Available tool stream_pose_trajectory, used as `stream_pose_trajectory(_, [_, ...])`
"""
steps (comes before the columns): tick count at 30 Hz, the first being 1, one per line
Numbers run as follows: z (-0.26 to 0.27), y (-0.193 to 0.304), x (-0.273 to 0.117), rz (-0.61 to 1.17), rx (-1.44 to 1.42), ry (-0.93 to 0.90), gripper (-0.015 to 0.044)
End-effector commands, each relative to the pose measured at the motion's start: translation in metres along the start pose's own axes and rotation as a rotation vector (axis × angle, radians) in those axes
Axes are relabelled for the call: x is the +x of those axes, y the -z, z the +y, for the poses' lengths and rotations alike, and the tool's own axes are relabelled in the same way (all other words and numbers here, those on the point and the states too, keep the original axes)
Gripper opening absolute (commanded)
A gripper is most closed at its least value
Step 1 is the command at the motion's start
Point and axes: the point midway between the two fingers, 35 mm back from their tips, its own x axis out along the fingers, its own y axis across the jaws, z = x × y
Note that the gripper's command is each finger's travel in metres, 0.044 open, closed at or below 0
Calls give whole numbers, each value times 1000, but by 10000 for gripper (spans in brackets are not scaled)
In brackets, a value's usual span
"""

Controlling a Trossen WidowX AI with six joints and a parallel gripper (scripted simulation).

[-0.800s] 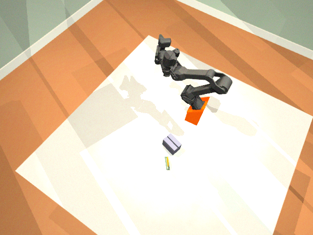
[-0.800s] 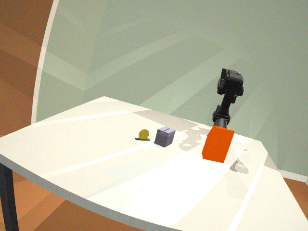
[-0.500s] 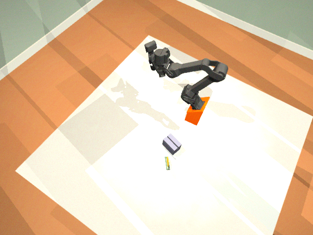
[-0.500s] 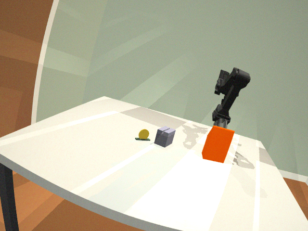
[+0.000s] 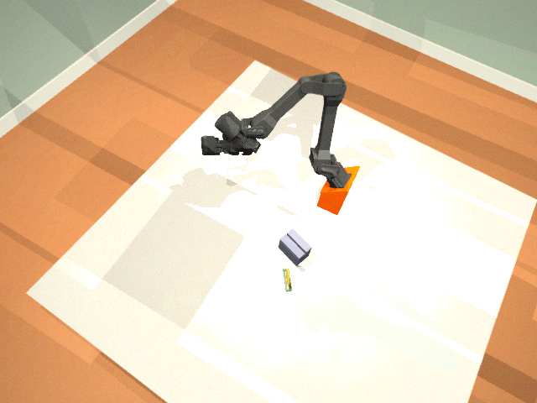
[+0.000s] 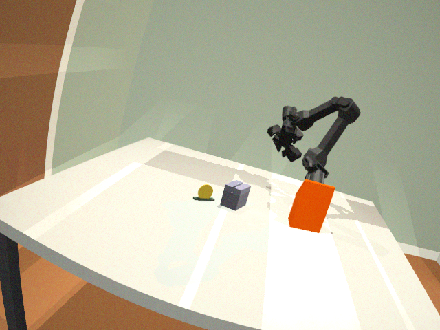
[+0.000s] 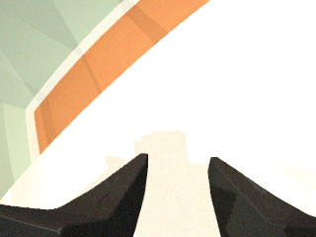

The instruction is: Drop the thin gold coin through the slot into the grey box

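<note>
The gold coin (image 5: pixel 288 276) (image 6: pixel 205 190) stands upright on its edge in the shallow green holder (image 6: pixel 196 198). The closed grey box (image 5: pixel 294 248) (image 6: pixel 234 199) stands beside the holder, between it and the arm's base; the narrow slot runs across its lid. My gripper (image 7: pixel 178 162) (image 6: pixel 280 151) is partly open and empty, raised high above the table, well away from the coin and box. In the top view it is up and left of both. The wrist view shows neither coin, holder nor box, and the inside of the box is hidden.
The orange base block (image 5: pixel 333 202) (image 6: pixel 311 207) carries the arm and stands near the box, on the side away from the coin. The pale table top (image 5: pixel 216 277) (image 6: pixel 135 227) has bright light stripes and arm shadows on it. The wrist view shows a table edge and orange floor (image 7: pixel 99 64).
</note>
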Motion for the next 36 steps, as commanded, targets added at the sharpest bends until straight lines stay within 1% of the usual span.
stream_pose_trajectory(1, [17, 61, -1, 190, -266, -11, 161])
stream_pose_trajectory(4, [28, 110, -11, 331, -494, -40, 161])
stream_pose_trajectory(8, [37, 177, -36, 503, -833, -104, 161])
stream_pose_trajectory(15, [29, 282, -107, 735, -1506, -286, 161])
stream_pose_trajectory(21, [-1, 348, -185, 833, -2113, -501, 161])
stream_pose_trajectory(27, [-48, 386, -262, 806, -2717, -726, 161])
stream_pose_trajectory(29, [-54, 388, -270, 795, -2783, -749, 161])
stream_pose_trajectory(33, [-54, 388, -270, 795, -2783, -749, 161])
stream_pose_trajectory(36, [-65, 400, -252, 794, -2783, -748, 161])
